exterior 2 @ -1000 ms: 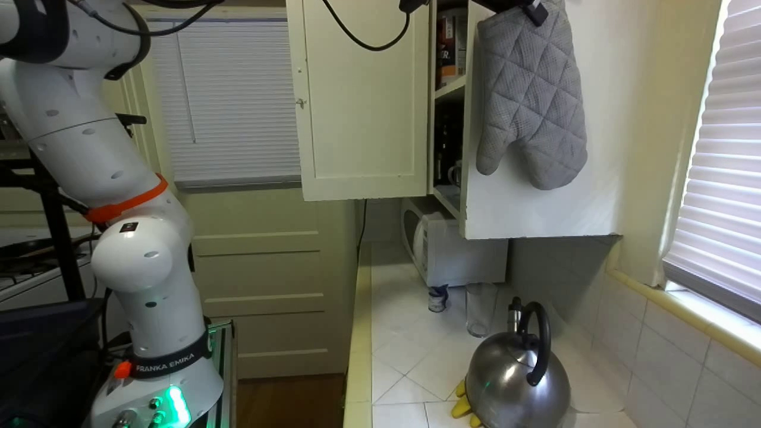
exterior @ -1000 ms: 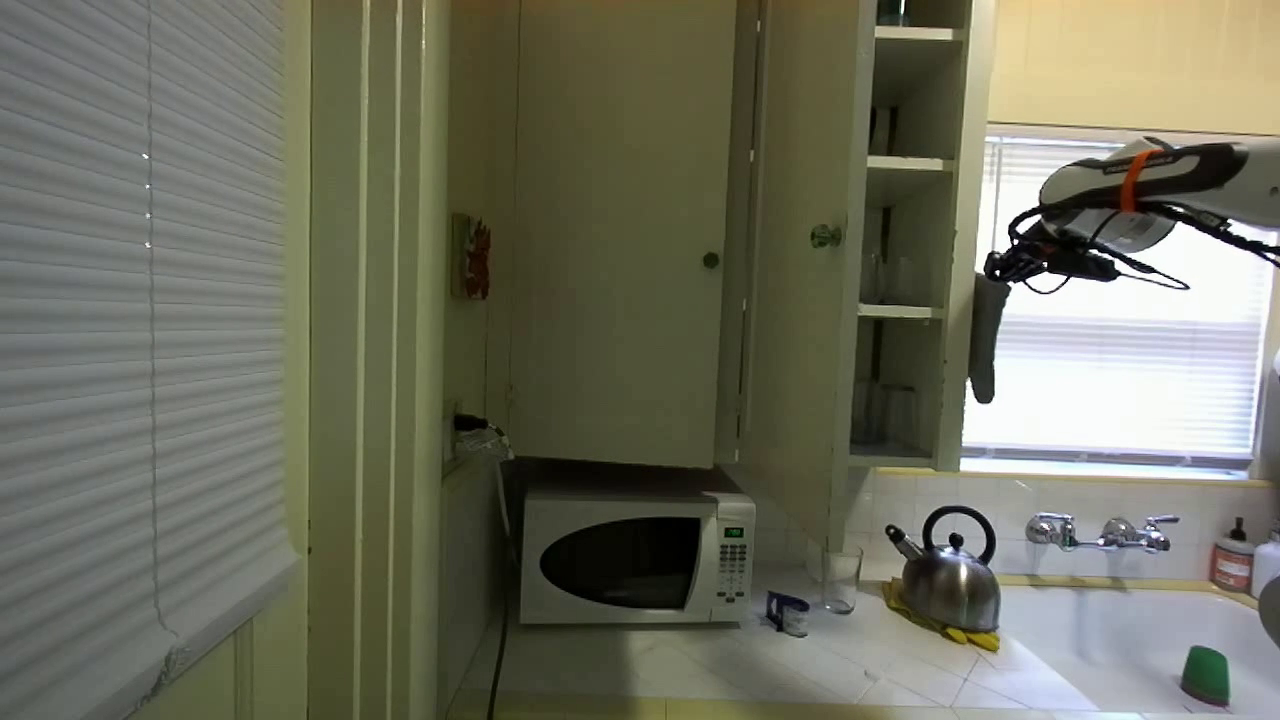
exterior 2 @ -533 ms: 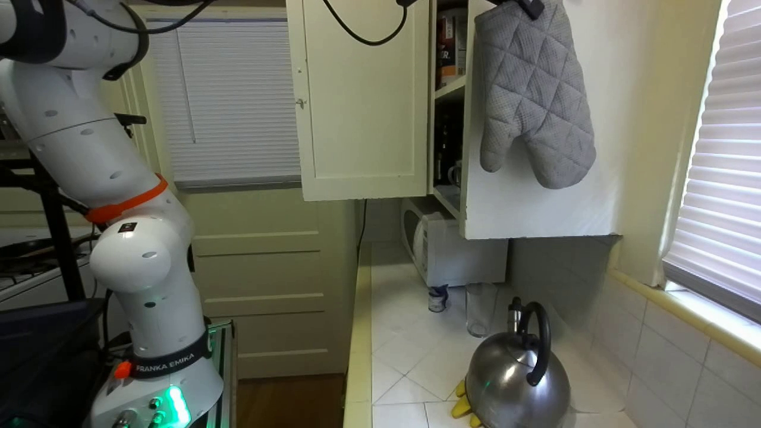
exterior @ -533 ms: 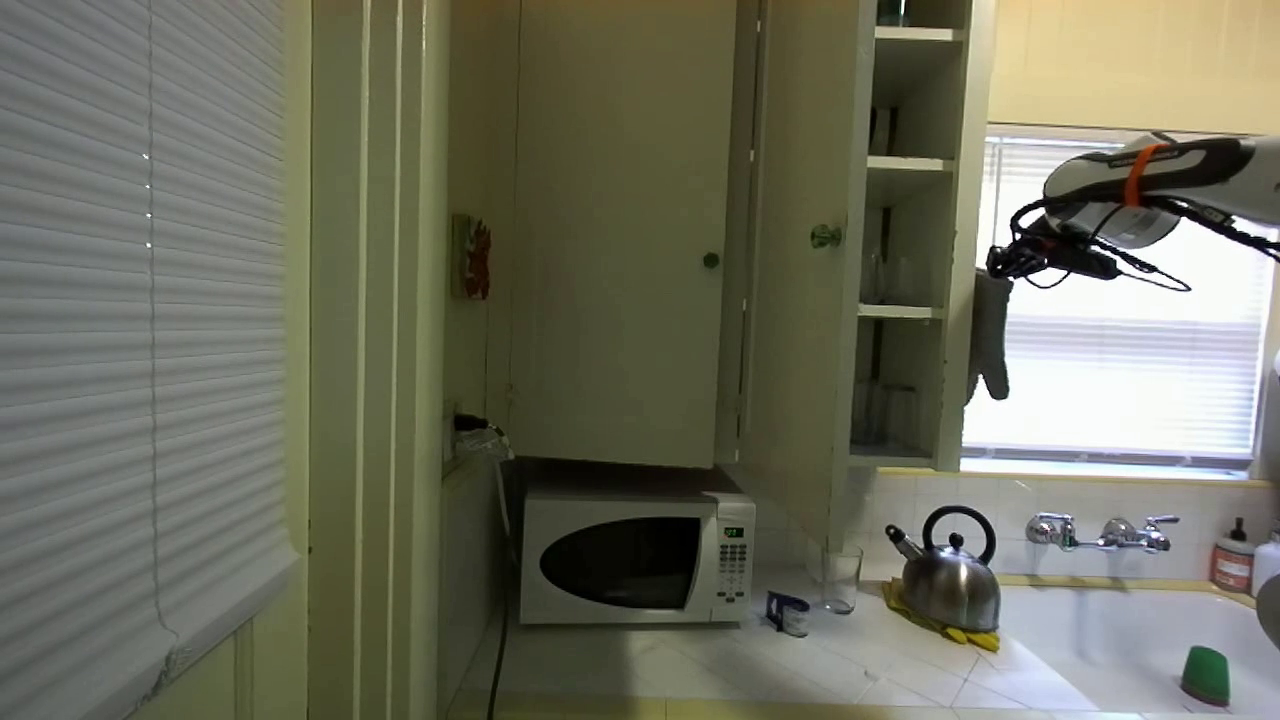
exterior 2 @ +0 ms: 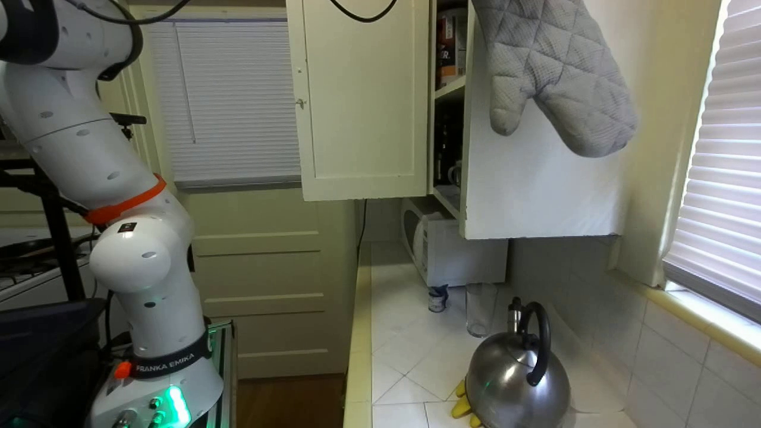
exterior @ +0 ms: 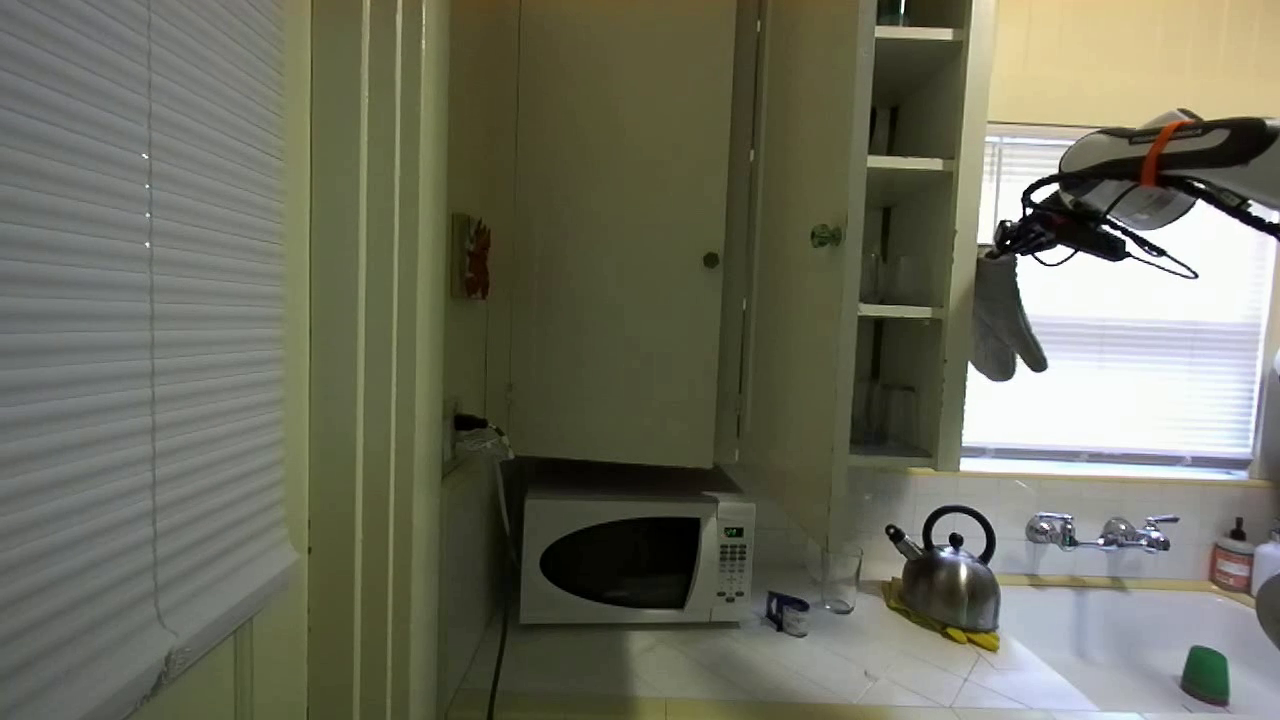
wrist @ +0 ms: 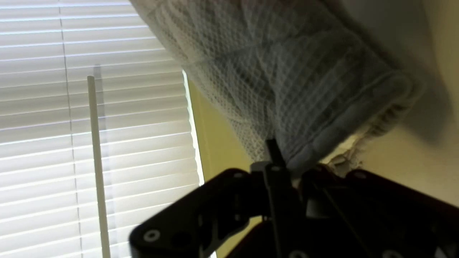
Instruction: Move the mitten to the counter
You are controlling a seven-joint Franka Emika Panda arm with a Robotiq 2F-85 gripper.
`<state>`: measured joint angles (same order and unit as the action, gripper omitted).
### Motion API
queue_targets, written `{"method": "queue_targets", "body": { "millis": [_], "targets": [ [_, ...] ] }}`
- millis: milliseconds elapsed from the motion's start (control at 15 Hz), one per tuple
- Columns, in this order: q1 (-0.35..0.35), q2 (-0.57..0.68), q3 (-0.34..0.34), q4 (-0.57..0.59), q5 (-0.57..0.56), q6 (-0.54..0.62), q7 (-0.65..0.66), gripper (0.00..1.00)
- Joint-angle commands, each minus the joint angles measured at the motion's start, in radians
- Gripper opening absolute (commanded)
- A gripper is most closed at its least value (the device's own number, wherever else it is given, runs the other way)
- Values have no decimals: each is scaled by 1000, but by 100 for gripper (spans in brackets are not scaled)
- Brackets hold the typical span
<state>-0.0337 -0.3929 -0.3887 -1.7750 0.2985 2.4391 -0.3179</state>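
Note:
The grey quilted mitten (exterior: 1003, 320) hangs in the air beside the open cabinet's side, in front of the window. In an exterior view the mitten (exterior 2: 559, 71) hangs tilted, thumb and rounded end down, its cuff cut off by the top edge. My gripper (exterior: 1003, 247) is shut on the cuff. In the wrist view my gripper (wrist: 288, 165) pinches the cuff edge and the mitten (wrist: 269, 71) fills the upper middle. The pale tiled counter (exterior: 700, 670) lies well below; it also shows in an exterior view (exterior 2: 404, 345).
A metal kettle (exterior: 950, 590) stands on yellow cloth on the counter, beside the sink (exterior: 1120, 640). A glass (exterior: 841, 582), a small cup (exterior: 790, 614) and a microwave (exterior: 635, 555) stand further left. The open cabinet door (exterior 2: 362, 107) and cabinet side (exterior 2: 547, 202) are close to the mitten.
My gripper has risen and moved slightly towards the window side with the mitten in it. The mitten has swung and turned, now tilted, its thumb and rounded end spread in both exterior views.

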Motion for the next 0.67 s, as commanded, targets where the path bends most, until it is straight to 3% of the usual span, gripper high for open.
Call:
{"method": "queue_targets", "body": {
  "millis": [0, 600],
  "targets": [
    [-9, 8, -4, 53, 26, 6, 17, 2],
    [-12, 46, -43, 166, 72, 63, 44, 2]
  ]
}}
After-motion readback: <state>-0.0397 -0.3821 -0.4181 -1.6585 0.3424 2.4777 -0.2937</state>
